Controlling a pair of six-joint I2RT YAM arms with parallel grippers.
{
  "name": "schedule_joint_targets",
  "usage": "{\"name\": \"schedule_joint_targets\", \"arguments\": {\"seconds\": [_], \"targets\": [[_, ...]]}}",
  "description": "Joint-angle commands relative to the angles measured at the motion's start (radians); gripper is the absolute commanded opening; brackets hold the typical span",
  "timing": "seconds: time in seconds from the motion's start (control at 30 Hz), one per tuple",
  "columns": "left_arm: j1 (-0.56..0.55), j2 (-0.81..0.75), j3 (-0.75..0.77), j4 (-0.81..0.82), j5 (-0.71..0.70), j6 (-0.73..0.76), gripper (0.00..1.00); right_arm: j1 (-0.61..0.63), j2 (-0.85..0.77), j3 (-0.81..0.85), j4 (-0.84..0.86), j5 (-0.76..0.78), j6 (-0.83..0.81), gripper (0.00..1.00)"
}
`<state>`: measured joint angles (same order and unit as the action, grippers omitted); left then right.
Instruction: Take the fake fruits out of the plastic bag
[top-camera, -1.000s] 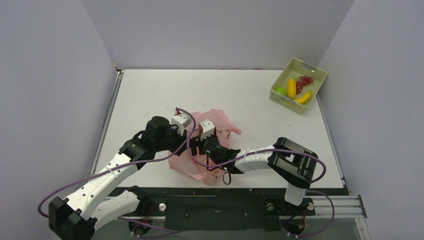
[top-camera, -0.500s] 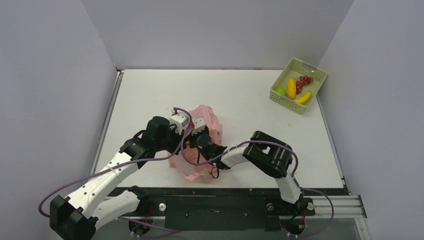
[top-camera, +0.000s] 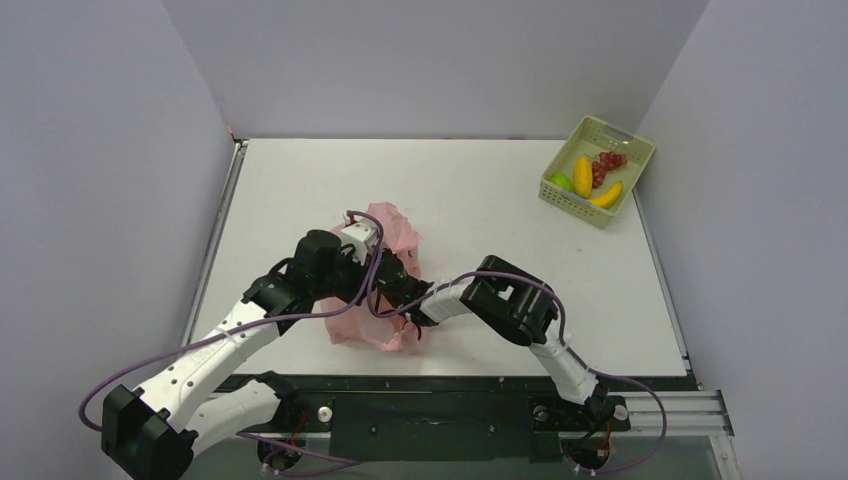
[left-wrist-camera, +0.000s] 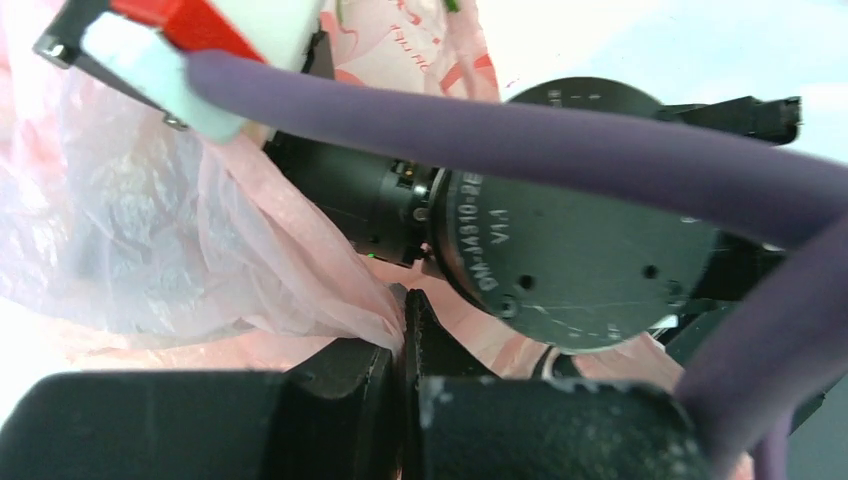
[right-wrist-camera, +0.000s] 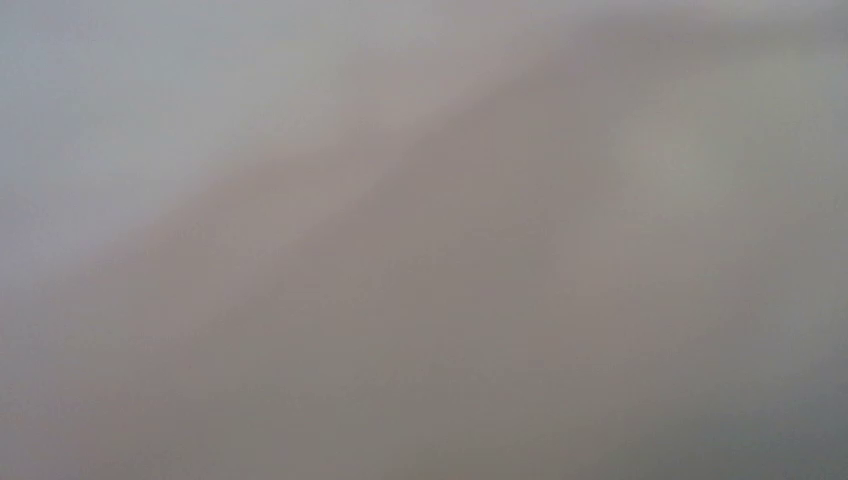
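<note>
While left jaws pinch the plastic bag, right jaws' state cannot be told; motor reads "V1.1".

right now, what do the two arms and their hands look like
Both have white links and chunky black joint housings: left arm, right arm. A thick purple cable runs along each. The left hand is matte black; the right arm's round black motor bears white lettering ending V1.1.

Left arm, right arm meet at plastic bag; fruits in basket.
</note>
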<state>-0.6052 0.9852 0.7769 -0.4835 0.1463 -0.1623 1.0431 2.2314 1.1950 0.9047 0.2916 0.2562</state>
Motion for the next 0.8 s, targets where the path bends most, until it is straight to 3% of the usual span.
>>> {"name": "schedule_joint_targets", "arguments": {"seconds": [0.0,0.27,0.47,0.77], "targets": [[-0.039,0.007,0.028,0.039,0.125,0.055,0.00,0.002,0.038,0.068,-0.125,-0.034,-0.034,0.72],[-0.039,-0.002,0.030,0.032,0.089,0.056,0.00,-0.021,-0.070,-0.071,-0.070,0.079,0.011,0.33],[-0.038,0.009,0.041,0.007,0.035,0.058,0.00,-0.017,-0.276,-0.251,-0.020,0.167,-0.017,0.17],[-0.036,0.009,0.040,0.001,0.002,0.058,0.00,0.072,-0.502,-0.482,-0.017,0.296,-0.050,0.06]]}}
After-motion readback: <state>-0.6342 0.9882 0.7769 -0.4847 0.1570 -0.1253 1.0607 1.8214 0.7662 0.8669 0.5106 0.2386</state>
